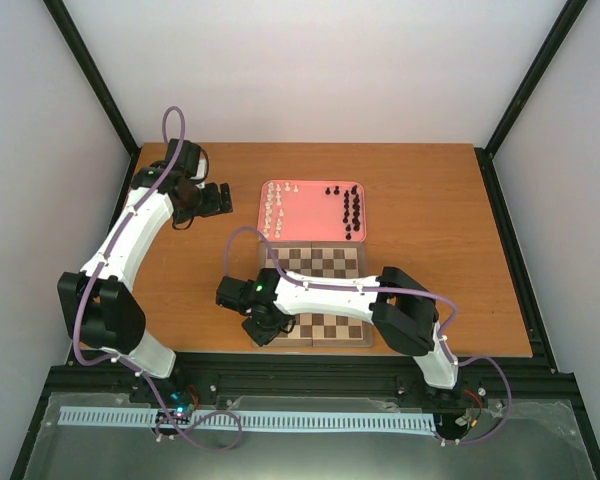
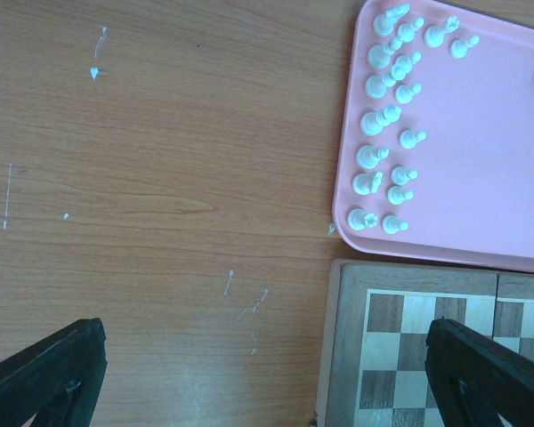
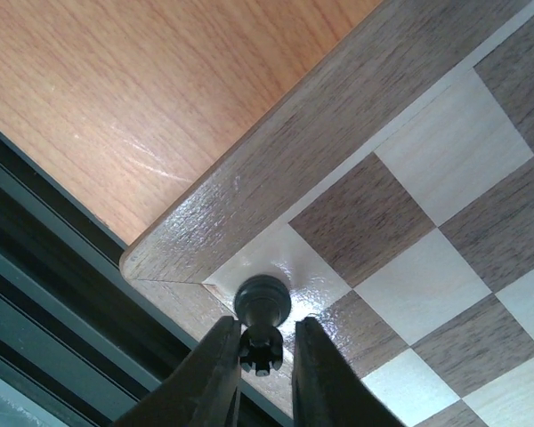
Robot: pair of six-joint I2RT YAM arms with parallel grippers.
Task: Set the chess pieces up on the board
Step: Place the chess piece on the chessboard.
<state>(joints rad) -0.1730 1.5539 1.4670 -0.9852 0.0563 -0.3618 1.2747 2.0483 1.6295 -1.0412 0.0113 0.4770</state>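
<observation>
The right gripper (image 3: pixel 267 336) straddles a black chess piece (image 3: pixel 262 302) on the board's (image 3: pixel 249 209) near-left corner square, pinched or released I cannot tell; withdrawing sideways could topple it.

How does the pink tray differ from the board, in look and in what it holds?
The tray is plain pink; the board is checkered wood. The tray lies farther back on the table than the board. The tray holds many white pieces and black pieces; the board shows only one black piece, on a corner square. Both lie flat on the table.
</observation>
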